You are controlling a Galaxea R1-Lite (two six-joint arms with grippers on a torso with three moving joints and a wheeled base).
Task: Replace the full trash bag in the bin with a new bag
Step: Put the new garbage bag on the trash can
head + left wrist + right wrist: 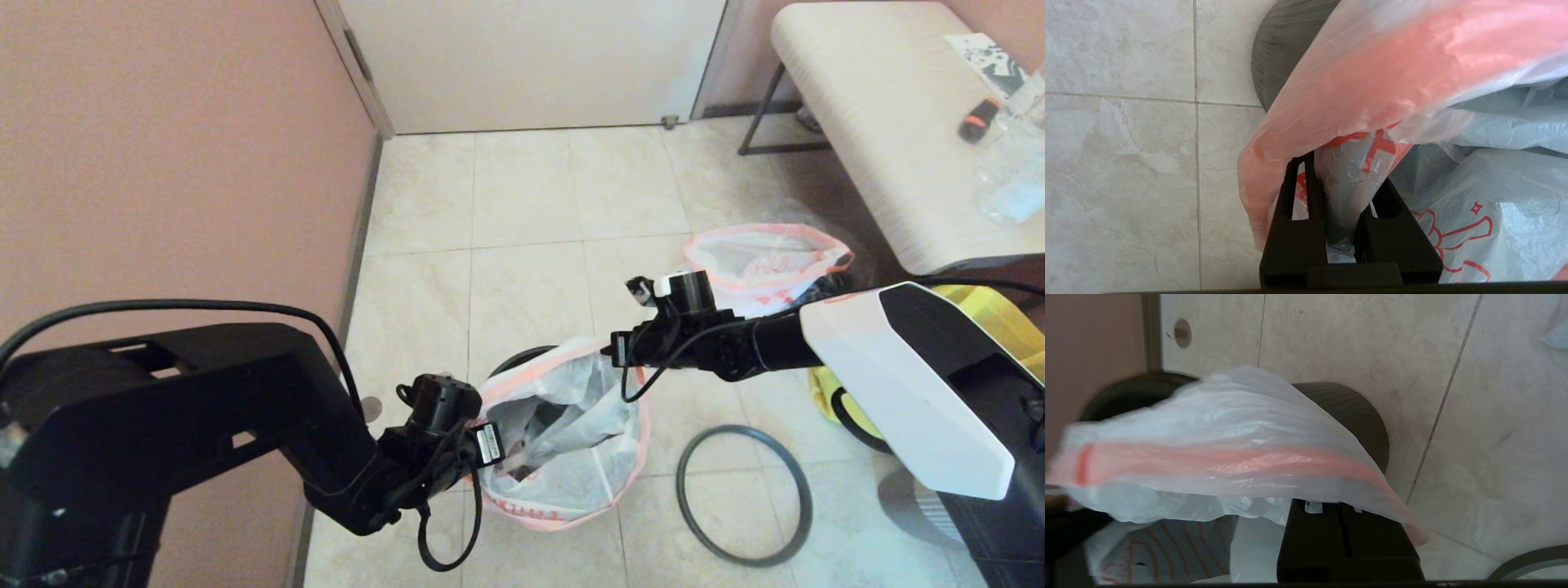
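The dark round bin [518,360] stands on the tiled floor, mostly hidden under a white translucent trash bag [571,482] with a pink band at its wide mouth. My left gripper [488,464] is at the bag's near left edge, shut on a pinch of its film [1341,192]. My right gripper [618,353] is at the far right edge, shut with the pink-banded rim [1257,457] draped over its fingertips. In the wrist views the bin's wall [1286,53] [1355,412] shows past the bag.
The loose dark hoop [679,490] [1527,561] lies on the floor right of the bin. A second bulging pink-banded bag [763,265] sits behind my right arm. A yellow tote [1008,322] and a pale bench [865,122] are at right; a wall [163,163] runs along the left.
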